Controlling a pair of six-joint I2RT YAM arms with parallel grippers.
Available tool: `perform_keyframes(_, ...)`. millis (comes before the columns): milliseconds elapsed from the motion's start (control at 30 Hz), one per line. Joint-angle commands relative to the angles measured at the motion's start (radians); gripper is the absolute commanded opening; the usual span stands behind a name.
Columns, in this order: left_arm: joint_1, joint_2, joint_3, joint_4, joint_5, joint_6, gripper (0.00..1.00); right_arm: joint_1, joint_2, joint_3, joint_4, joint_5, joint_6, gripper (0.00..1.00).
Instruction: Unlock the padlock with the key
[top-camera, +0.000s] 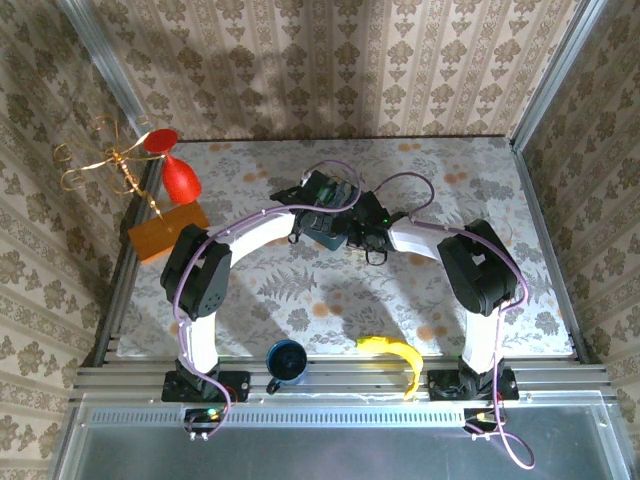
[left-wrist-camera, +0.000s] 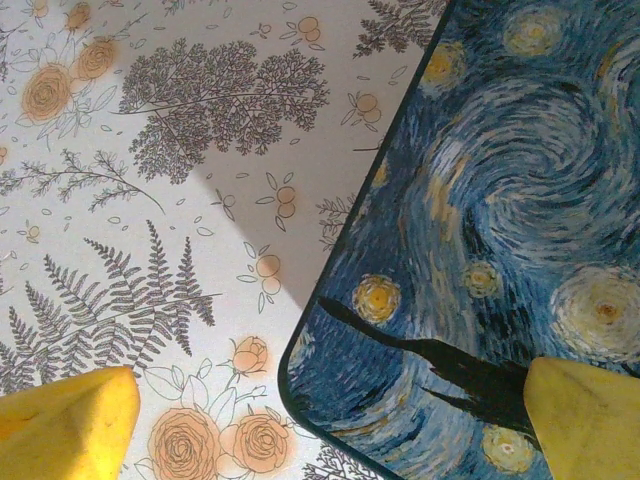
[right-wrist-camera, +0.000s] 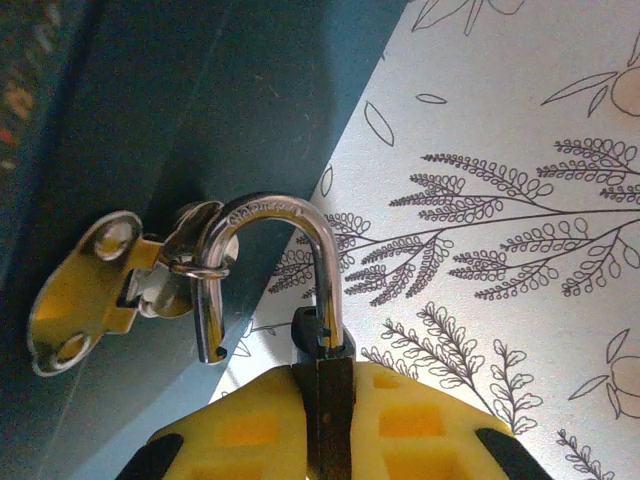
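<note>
Floral table (top-camera: 450, 170) below; right claw (right-wrist-camera: 322, 390), lower frame, clenches the padlock (right-wrist-camera: 325, 280), its shackle seemingly sprung yet hooked in the hasp (right-wrist-camera: 100, 290); left claw (left-wrist-camera: 325, 430) gapes over the tin (left-wrist-camera: 500, 200).

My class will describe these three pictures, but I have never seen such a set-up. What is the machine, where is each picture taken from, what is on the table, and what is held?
These are two robot arms bolted at the near edge of a flowered table. One picture looks down from above; the other two come from cameras on the wrists. On the table or at its edges lie a blue painted tin, a blue mug, a yellow banana, an orange block and a red goblet. The left gripper hangs open over the tin. The right gripper is shut on a padlock, whose shackle hooks through the tin's hasp, one leg free.
</note>
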Motion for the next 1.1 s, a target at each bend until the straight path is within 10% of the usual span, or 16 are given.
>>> perform_keyframes(0,0.015,0.031,-0.047,-0.105,0.007,0.008,0.97,-0.034,-0.024,0.012,-0.029,0.016,0.007,0.0)
perform_keyframes(1067,0.005,-0.023,-0.144,-0.057,0.043,0.005,0.84,-0.146,-0.029,-0.009,0.083,-0.109,0.038,0.0)
